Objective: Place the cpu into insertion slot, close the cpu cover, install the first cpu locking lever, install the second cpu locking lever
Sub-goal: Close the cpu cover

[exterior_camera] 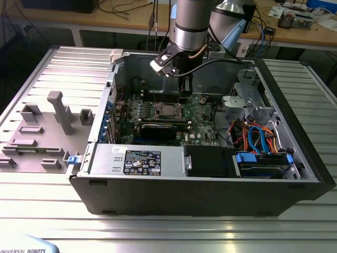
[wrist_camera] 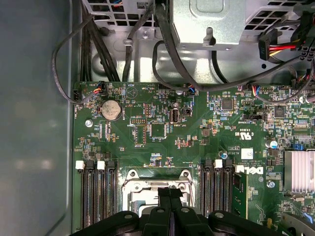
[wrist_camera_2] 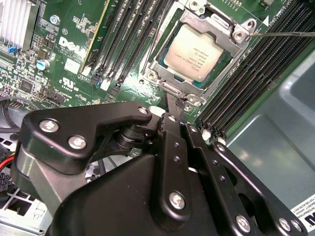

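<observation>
Gripper [wrist_camera_2: 176,104] pinched closed, empty, tip at cpu cover [wrist_camera_2: 173,87] edge, exterior view 2 o'clock of cpu [exterior_camera: 167,109]. Best press locking lever [wrist_camera_2: 283,33] steadily, no slipping.

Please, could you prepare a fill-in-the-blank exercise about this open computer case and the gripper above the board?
1. The cpu lies in the insertion slot of the ___ motherboard.
2. The silver cpu cover is ___ over the chip, not raised.
3. The fingers of the gripper are pressed ___, with no gap.
4. Black memory slots run along ___ sides of that slot.

Missing words: green; closed; together; both.
</observation>
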Tool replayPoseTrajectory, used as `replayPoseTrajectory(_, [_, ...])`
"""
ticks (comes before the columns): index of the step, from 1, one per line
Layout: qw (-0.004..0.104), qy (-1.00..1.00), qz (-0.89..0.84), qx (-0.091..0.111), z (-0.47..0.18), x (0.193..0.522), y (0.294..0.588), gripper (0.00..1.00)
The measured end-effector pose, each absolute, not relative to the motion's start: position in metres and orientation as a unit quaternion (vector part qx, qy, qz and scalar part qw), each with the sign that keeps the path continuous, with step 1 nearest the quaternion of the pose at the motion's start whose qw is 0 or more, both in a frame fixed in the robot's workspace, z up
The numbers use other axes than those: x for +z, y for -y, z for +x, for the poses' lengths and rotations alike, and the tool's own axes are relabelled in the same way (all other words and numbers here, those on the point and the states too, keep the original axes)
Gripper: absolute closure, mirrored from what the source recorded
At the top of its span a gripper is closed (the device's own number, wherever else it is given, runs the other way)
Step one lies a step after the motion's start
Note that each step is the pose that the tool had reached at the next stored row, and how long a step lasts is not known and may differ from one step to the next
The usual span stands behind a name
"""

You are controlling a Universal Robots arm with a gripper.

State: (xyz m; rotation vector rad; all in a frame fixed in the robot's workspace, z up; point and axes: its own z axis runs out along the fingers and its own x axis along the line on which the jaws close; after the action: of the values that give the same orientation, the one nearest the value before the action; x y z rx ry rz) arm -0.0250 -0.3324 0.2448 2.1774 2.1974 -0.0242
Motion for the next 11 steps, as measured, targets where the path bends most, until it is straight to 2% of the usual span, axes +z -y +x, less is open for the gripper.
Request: replayPoseTrajectory(11, [0.023, -0.710, 0.704, -0.008, -0.048, 0.239, 0.332, 0.89])
